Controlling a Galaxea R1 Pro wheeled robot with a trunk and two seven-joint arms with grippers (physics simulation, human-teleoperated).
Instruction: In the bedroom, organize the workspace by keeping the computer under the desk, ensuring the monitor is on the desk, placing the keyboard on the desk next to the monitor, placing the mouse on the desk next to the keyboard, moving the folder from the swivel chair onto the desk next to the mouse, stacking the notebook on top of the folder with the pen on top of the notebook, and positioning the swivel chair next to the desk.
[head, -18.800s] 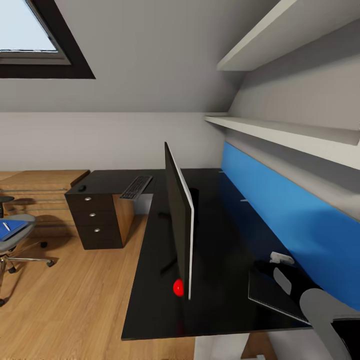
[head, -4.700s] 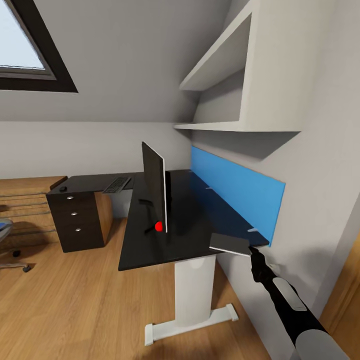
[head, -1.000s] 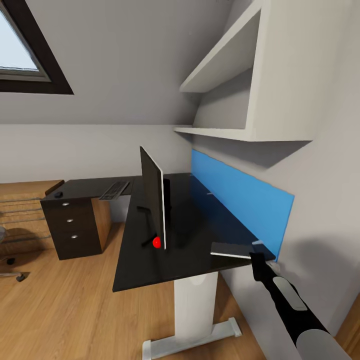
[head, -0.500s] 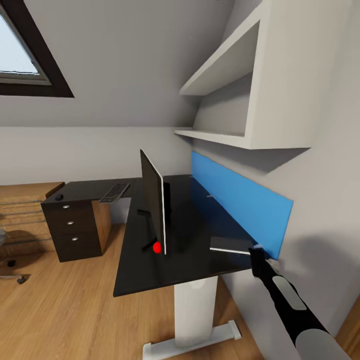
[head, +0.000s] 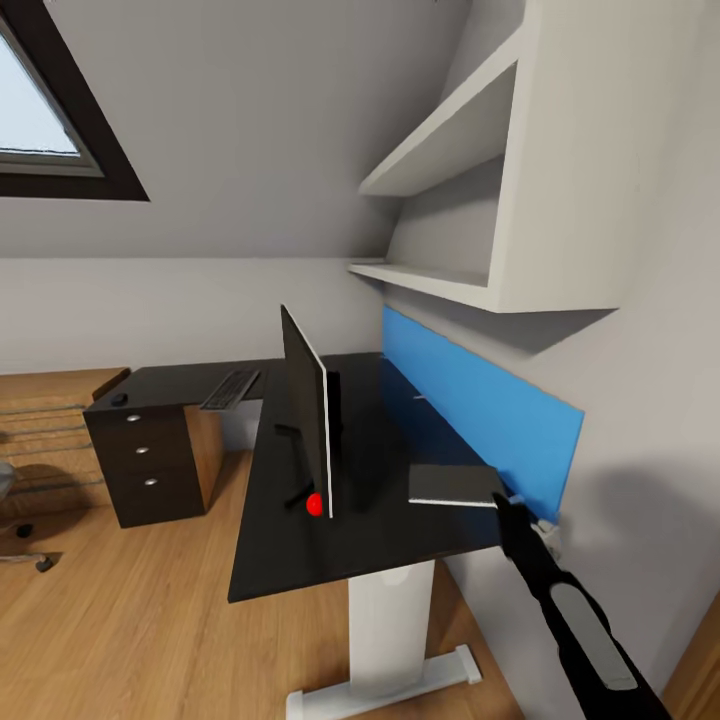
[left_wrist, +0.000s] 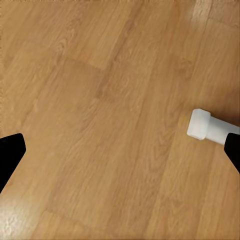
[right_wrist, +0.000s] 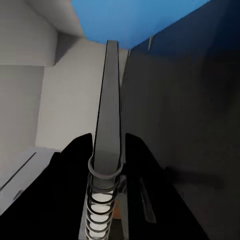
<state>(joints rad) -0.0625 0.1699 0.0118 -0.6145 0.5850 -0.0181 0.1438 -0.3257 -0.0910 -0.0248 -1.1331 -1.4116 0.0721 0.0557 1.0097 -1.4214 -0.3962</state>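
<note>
My right gripper (head: 507, 507) is shut on the notebook (head: 455, 485), a thin dark spiral-bound book held flat just above the desk's (head: 390, 545) near right corner. The right wrist view shows the notebook (right_wrist: 109, 110) edge-on between the fingers (right_wrist: 75, 155). The monitor (head: 305, 405) stands edge-on in the middle of the desk, with a red dot at its lower corner. Far back on the desk lie the keyboard (head: 230, 388) and the mouse (head: 119, 399). A castor of the swivel chair (head: 22, 530) shows at the left edge. My left gripper (left_wrist: 120, 155) hangs open over the floor.
A blue wall panel (head: 470, 405) runs behind the desk, with white shelves (head: 450, 150) above it. The black drawer unit (head: 145, 460) stands under the desk's far end, beside a wooden dresser (head: 50, 420). The desk's white foot (left_wrist: 202, 124) rests on the wood floor.
Since the oldest frame the camera has backed away from the desk. Over the last second my right arm has carried the notebook slightly farther in over the desk corner.
</note>
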